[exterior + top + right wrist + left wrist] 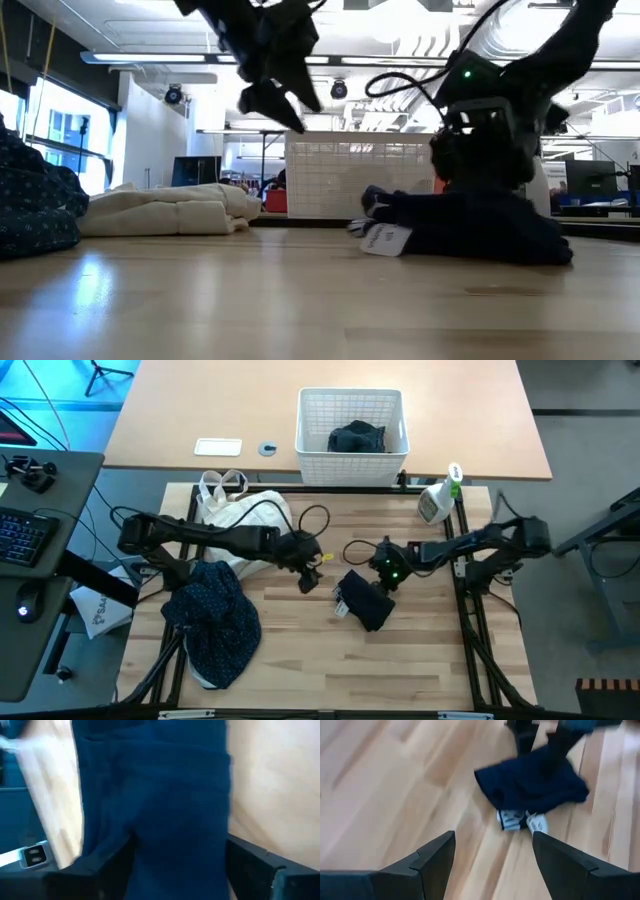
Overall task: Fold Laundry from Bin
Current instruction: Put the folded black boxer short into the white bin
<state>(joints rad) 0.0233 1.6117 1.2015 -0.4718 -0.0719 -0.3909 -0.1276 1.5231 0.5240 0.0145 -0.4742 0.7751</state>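
Observation:
A plain dark navy piece (368, 605) lies bunched on the wooden table right of centre, white labels (520, 820) at one edge. My right gripper (383, 578) is open and low over it, the cloth (160, 795) filling the gap between the fingers. My left gripper (308, 578) is open and empty, raised above the table (285, 110) just left of the piece. The navy dotted shirt (215, 615) lies heaped at the near left. The white lattice bin (350, 465) stands beyond the far edge with a dark garment (357, 437) inside. My right gripper comes down on the dark navy piece from above (485, 175), its open fingers (255, 865) standing on either side of a raised part of the cloth. I cannot tell whether the fingers touch the cloth. The piece lies on the table.
A cream-white cloth bag (240, 515) lies at the far left of the table under the left arm. A spray bottle (440, 498) stands at the far right corner. Bare wood lies along the near edge (330, 670).

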